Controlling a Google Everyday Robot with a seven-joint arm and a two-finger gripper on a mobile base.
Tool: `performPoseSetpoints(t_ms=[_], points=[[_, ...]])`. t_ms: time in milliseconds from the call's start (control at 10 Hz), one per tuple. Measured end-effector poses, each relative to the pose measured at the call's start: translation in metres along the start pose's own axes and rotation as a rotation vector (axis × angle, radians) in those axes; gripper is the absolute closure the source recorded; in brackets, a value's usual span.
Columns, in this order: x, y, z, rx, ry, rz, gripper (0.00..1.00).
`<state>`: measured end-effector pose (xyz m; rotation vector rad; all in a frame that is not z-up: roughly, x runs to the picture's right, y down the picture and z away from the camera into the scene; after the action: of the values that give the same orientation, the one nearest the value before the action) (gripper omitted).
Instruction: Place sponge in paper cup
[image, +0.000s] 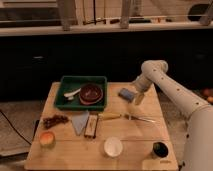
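We see the gripper (139, 98) pointing down over the counter (75, 150) near its far right corner, just right of the sponge (127, 93); whether it is spread or closed we cannot tell. The sponge lies flat near the far edge, to the right of the green tray (82, 78). It is well apart from the paper cup (113, 146), which stands upright by the near edge.

Pincer (138, 98) hangs beside the matt sponge (126, 93) above the wooden table (135, 146).
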<state>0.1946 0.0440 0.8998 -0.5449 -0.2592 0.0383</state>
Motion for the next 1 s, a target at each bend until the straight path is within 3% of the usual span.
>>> performPoseSetpoints(t_ms=[500, 800, 1000], points=[[0.002, -0.005, 0.025, 0.027, -0.083, 0.356, 0.20], [0.008, -0.013, 0.030, 0.043, -0.137, 0.485, 0.20], [0.010, -0.022, 0.032, 0.048, -0.147, 0.519, 0.20]])
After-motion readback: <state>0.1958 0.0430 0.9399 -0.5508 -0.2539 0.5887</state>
